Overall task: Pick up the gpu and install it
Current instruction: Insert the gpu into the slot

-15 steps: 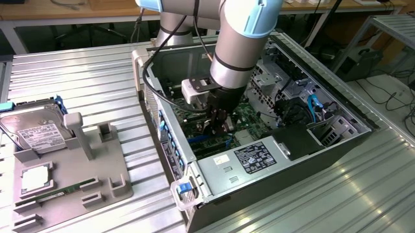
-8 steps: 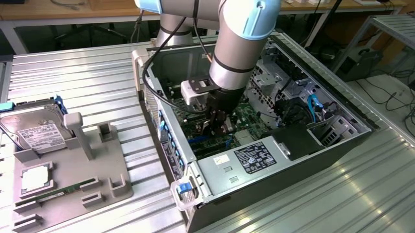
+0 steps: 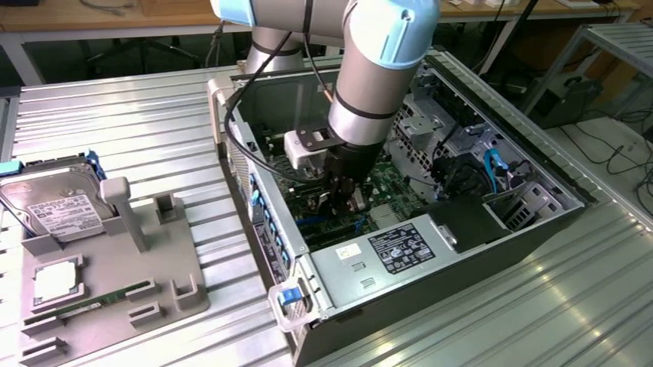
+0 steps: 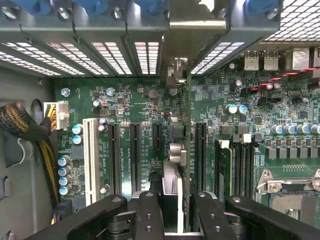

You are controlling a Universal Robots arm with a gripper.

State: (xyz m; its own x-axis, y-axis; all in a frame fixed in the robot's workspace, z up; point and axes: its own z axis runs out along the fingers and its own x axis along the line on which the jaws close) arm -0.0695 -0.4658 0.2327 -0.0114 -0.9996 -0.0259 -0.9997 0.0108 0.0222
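Inside the open grey computer case, the black gripper pinches the thin green gpu card edge-on above the green motherboard—installation under way, needing exact alignment with a slot.

In the exterior view the arm is running off the top edge and is hiding much of the case interior; the jaws, deep inside, are hard to make out. In the wrist view the gpu is showing edge-on only, its faces hidden, and the gripper is being cut off by the picture's edge. The drive label is too small to read.
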